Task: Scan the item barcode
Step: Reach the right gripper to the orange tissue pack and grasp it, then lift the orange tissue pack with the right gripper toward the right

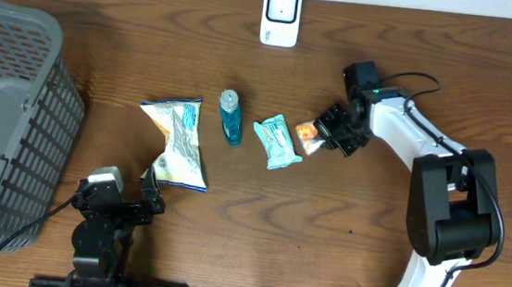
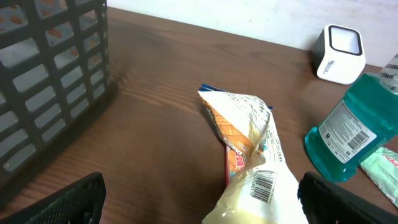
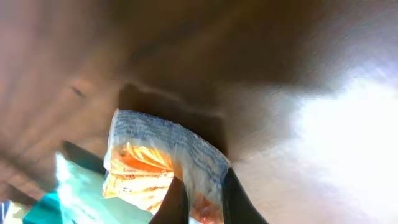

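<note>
Evidently the item in hand is the small orange snack packet, lying on the table right of centre, just beside a teal packet. The right gripper is clamped on the packet's near edge. In the right wrist view the two dark fingertips pinch the crinkled film with no gap between them, and the rest of the packet fans out beyond the pinch.

Doing this step well depends, I judge, on that thin grip. The hold is at the rim of a soft wrapper, so the lift should be slow and straight up; a quick swing could let the film slide out. The white scanner stands at the far edge of the table, well apart from the packet. The carry therefore runs up and to the left, clear of the blue bottle.

Where the barcode sits I cannot tell — only blue print on a white end shows. The wrist will likely need to turn the packet until a flat printed face meets the scanner's window, held steady and unfolded.

The left gripper rests near the table's front edge with its jaws spread wide and nothing between them, the chip bag just beyond it — no help needed there.
</note>
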Controlling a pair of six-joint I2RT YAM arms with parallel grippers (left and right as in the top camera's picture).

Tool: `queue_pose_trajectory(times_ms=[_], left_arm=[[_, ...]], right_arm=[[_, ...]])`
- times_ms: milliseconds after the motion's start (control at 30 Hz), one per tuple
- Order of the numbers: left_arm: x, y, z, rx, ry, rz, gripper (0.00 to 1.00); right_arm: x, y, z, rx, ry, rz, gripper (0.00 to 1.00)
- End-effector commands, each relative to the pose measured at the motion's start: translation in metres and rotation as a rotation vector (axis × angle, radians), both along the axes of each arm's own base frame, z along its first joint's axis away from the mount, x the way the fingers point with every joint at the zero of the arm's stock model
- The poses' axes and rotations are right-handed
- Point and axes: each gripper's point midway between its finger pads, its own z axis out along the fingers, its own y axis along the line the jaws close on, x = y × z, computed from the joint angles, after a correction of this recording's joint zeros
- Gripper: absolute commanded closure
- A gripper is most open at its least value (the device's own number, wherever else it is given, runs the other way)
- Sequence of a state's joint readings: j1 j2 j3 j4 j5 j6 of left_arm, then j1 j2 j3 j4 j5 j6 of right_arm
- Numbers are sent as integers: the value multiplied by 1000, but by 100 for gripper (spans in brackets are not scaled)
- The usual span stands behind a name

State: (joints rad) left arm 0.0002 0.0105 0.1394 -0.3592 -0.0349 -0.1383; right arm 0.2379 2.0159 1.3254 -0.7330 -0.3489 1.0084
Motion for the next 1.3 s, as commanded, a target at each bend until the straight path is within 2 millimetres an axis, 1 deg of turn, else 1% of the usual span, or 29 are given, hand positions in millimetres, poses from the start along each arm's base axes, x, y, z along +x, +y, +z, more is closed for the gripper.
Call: queue_pose_trajectory(times_ms=[0,33,100,167,200,233,300,333,367,433,467,567,800,1000,1267], left_arm=[[0,1,0,-9,-5,7,2],[0,1,0,-9,-5,7,2],[0,1,0,-9,-5,7,2],[0,1,0,-9,-5,7,2],[0,1,0,-9,-5,7,2],[0,1,0,-9,-5,7,2],[0,1,0,-9,-5,7,2],[0,1,0,-9,-5,7,2],[0,1,0,-9,-5,7,2],[0,1,0,-9,-5,7,2],[0,1,0,-9,-5,7,2],[0,1,0,-9,-5,7,2],[0,1,0,-9,-5,7,2],[0,1,0,-9,-5,7,2],[0,1,0,-9,-5,7,2]], right_arm=[[-11,1,20,149,-1,151,99],[-19,3,45,257,-34,261,99],[-33,-1,69,343,-55,347,99],[-50,-7,86,406,-59,401,96],[-60,-12,96,433,-54,426,95],[-78,-20,106,451,-19,452,94],[-98,-24,116,477,28,484,95],[-110,-25,121,497,61,509,97],[-118,-25,125,511,83,525,99],[-140,-24,137,558,142,580,99],[-146,-23,140,575,150,604,99],[-154,-22,138,557,168,630,99],[-166,-13,135,556,223,642,99],[-176,0,135,539,278,660,99],[-193,20,135,526,310,760,99]])
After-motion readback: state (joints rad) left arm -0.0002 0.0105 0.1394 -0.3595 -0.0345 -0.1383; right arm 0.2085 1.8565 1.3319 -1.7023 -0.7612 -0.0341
